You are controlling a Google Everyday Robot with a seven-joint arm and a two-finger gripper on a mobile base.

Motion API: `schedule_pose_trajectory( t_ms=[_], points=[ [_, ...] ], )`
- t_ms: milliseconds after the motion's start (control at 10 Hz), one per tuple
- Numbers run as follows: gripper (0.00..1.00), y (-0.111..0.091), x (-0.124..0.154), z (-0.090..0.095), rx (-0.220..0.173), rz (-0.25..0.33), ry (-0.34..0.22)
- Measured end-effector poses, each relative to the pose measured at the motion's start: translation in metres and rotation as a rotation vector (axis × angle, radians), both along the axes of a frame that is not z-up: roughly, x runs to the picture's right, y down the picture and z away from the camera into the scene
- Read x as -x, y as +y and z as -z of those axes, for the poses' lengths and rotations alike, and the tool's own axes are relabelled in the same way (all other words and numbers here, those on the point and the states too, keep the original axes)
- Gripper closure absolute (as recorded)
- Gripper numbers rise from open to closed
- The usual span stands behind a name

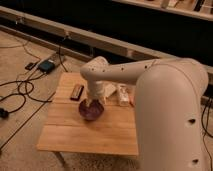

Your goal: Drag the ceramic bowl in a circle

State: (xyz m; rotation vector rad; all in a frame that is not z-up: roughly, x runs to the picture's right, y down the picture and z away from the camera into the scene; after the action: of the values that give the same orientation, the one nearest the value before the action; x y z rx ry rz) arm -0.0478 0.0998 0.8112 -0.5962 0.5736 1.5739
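The ceramic bowl point(91, 110) is a glossy dark purple round bowl sitting near the middle of the small wooden table point(90, 135). My gripper point(93, 101) comes down from the white arm above the bowl, not yet touching it. The arm's wrist hides the far part of the bowl.
A dark flat rectangular object point(77, 92) lies on the table left of the bowl. A white packet point(122, 94) and pale items lie to the right behind the bowl. Cables and a small box point(46, 65) are on the floor to the left. My large arm body fills the right side.
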Motion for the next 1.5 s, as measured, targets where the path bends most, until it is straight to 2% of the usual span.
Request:
schedule_pose_trajectory(
  t_ms=[800,1100,1200,1500],
  points=[
    [0.35,0.033,-0.02,-0.029,0.062,-0.027,0.039],
    [0.35,0.042,-0.018,-0.04,0.082,-0.024,0.03],
    [0.38,0.044,-0.017,-0.041,0.086,-0.018,0.026],
    [0.66,0.05,-0.016,-0.043,0.102,0.0,0.024]
  ],
)
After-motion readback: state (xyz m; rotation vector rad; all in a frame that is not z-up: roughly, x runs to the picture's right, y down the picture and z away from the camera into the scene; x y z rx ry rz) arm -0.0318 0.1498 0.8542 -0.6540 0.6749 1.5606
